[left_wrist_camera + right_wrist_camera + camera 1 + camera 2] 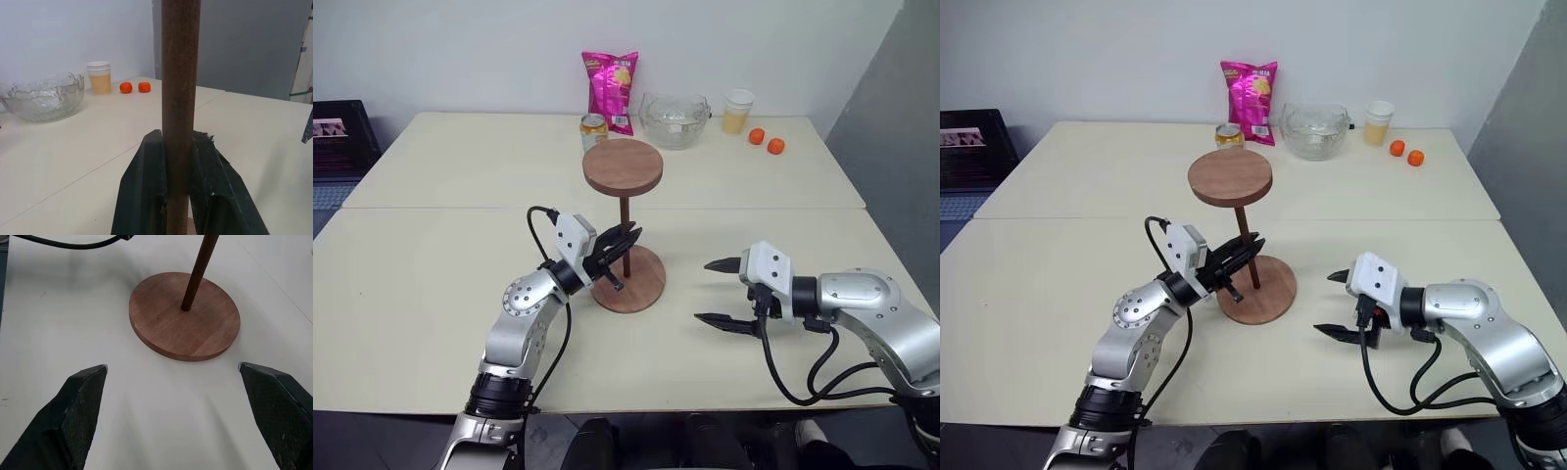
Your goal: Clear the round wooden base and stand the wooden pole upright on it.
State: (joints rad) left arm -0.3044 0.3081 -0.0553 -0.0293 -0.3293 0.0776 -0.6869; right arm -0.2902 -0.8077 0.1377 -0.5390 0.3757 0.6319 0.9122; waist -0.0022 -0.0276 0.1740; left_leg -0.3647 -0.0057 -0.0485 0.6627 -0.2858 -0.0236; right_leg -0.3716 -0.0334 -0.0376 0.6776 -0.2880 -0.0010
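The wooden pole (626, 235) stands upright in the round wooden base (641, 290), pinched by the left gripper (619, 247); at four o'clock, the right gripper (721, 292) hovers, jaws spread.

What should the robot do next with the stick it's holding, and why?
Probably open the left gripper and ease it away. The thin dark-brown wooden pole already stands upright in the centre of the flat round reddish-brown wooden base, its disc on top, and the base is clear. The right gripper is open, apart from the base.
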